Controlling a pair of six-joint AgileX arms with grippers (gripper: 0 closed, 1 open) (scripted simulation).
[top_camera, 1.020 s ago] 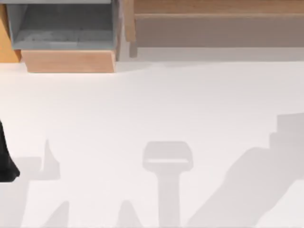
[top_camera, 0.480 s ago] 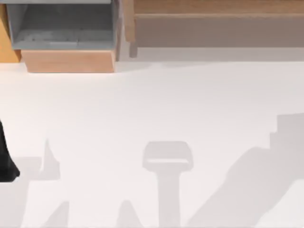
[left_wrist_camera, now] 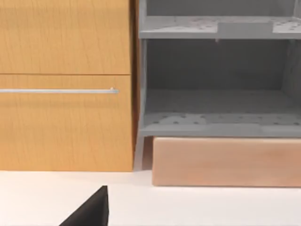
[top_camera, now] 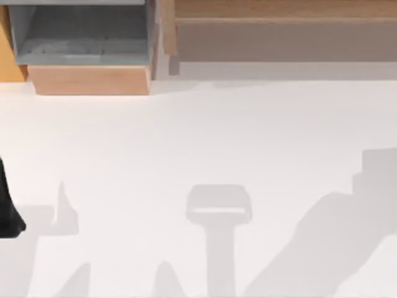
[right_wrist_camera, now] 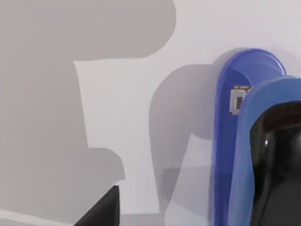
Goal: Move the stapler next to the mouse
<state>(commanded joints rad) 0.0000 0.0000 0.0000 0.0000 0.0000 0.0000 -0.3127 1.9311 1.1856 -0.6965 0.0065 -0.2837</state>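
While the right wrist view sits really close to the stapler (right_wrist_camera: 235, 141), only part of it fits in: a bright blue body with a rounded end, a small metal plate on it, and a glossy black top cut off at the picture's edge; it rests on the white table (right_wrist_camera: 122, 117) with soft shadows around it; a black wedge at the bottom edge looks like a bit of the right gripper (right_wrist_camera: 101, 212), but I can't tell whether it's released or clenched, and nothing shows it touching the stapler; from above, the table (top_camera: 198, 136) is mostly bare white with grey arm shadows across the near half; a sliver of black arm (top_camera: 7, 211) pokes in at the left edge, cut off, so that's the left arm parked there; along the far edge sit a grey shelf unit (top_camera: 80, 34) on a pale wooden base (top_camera: 90, 79) and a long wooden box (top_camera: 279, 31); the left wrist view faces a wooden cabinet (left_wrist_camera: 66, 84) with a thin metal handle (left_wrist_camera: 56, 91) beside that grey shelf; another black tip, the left gripper (left_wrist_camera: 91, 212), sticks in at the bottom, state impossible to call; compared with the earlier top views, the black sliver and the shadows sit just where they were
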